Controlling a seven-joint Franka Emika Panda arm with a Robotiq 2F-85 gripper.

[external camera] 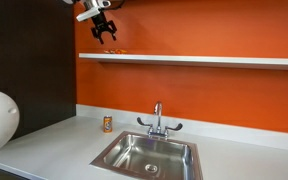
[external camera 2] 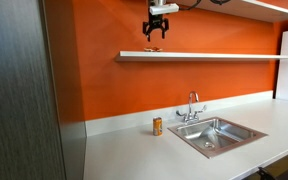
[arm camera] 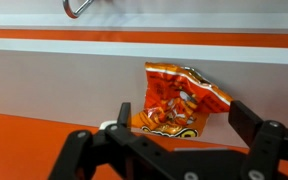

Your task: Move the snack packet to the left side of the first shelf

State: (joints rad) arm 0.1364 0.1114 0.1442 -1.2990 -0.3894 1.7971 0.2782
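Note:
The snack packet (arm camera: 179, 100) is orange-red and crinkly with yellow markings. It lies flat on the first shelf (arm camera: 54, 85), a long white wall shelf on the orange wall, seen in both exterior views (external camera: 204, 60) (external camera 2: 214, 56). The packet shows faintly near the shelf's left end (external camera: 118, 50) (external camera 2: 152, 49). My gripper (arm camera: 184, 118) is open, a little above the packet, with one finger on each side and not touching it. In both exterior views the gripper (external camera: 106, 35) (external camera 2: 155, 33) hangs just above the shelf's left part.
A small upright can (external camera: 107, 124) (external camera 2: 157, 126) stands on the grey countertop below. A steel sink (external camera: 149, 155) (external camera 2: 219, 135) with a faucet (external camera: 158, 120) is beside it. A dark panel (external camera 2: 24, 90) borders the orange wall on the left.

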